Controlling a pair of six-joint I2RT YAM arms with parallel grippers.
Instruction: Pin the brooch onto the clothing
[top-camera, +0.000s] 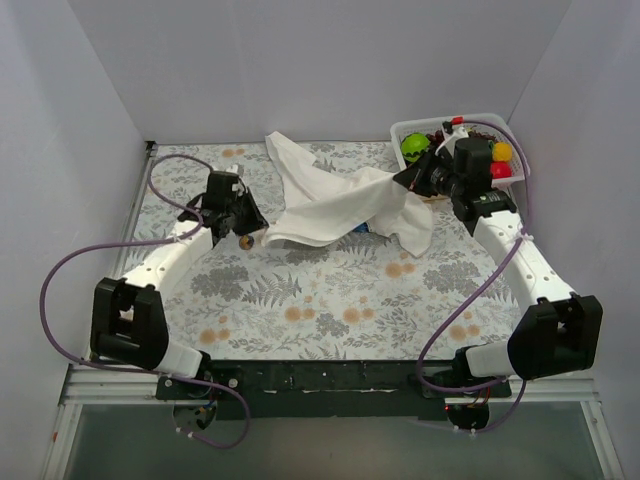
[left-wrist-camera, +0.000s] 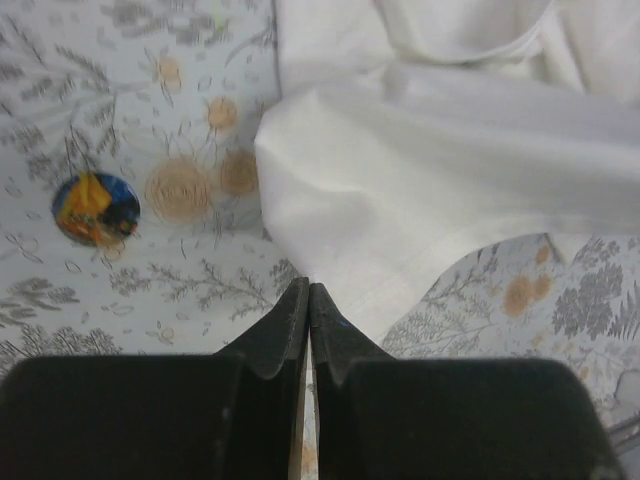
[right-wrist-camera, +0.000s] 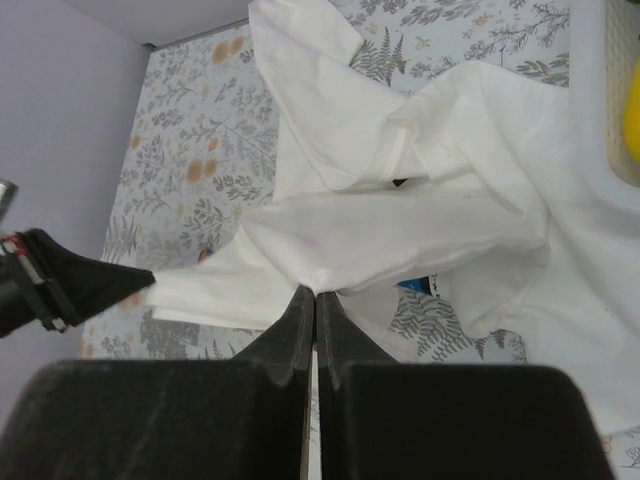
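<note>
Left gripper (left-wrist-camera: 308, 290) sitting clenched at the T-shirt (left-wrist-camera: 440, 150) hem, whether it is pinching cloth I cannot tell, brooch (left-wrist-camera: 97, 208) lying on the floral mat (left-wrist-camera: 150, 290) just left of that hem, right gripper (right-wrist-camera: 315, 293) gripping a raised fold at the T-shirt's right side

Top external view: high at the near edge, facing down over the whole desk (top-camera: 300, 290). Left wrist view: low, close behind the left hand (left-wrist-camera: 308, 290). Right wrist view: higher, facing left. All share the T-shirt (top-camera: 340, 205).
</note>
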